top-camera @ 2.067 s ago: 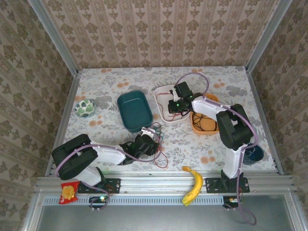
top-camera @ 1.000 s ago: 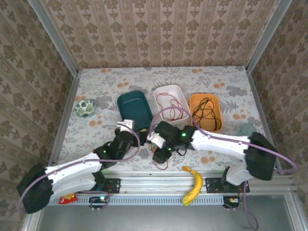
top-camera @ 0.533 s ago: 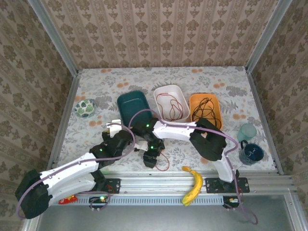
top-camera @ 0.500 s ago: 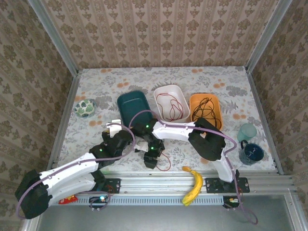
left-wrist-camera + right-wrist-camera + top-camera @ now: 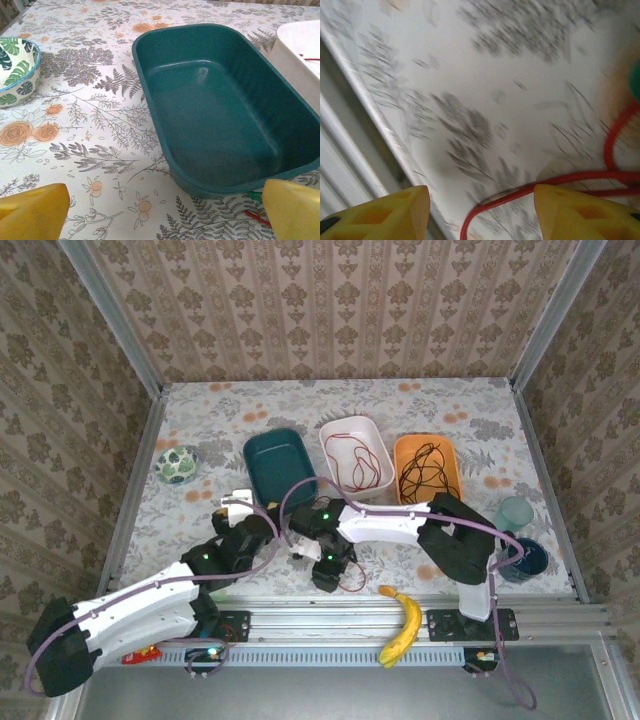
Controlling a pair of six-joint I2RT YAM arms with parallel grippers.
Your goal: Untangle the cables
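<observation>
A red cable (image 5: pixel 353 583) loops on the table near the front edge. In the right wrist view this red cable (image 5: pixel 545 184) runs between the fingers of my open right gripper (image 5: pixel 480 212), which touch nothing. My right gripper (image 5: pixel 329 574) points down at the table just behind the front rail. My left gripper (image 5: pixel 262 528) stands open in front of the empty teal tray (image 5: pixel 150 107). Short green (image 5: pixel 256 196) and red (image 5: pixel 258 217) cable bits lie beside its right finger. Another red cable (image 5: pixel 350 455) lies in the white tray (image 5: pixel 328 430), and a black cable (image 5: pixel 425 472) in the orange tray (image 5: pixel 402 452).
A patterned bowl (image 5: pixel 178 464) stands at the left. A pale cup (image 5: pixel 513 513) and a dark mug (image 5: pixel 524 558) stand at the right. A banana (image 5: pixel 402 625) lies on the front rail. Walls close in the table's sides and back.
My right gripper left the white tray, swung to the table front and now shifted a little right over the red cable. The left arm drew back from the cables toward the teal tray.
</observation>
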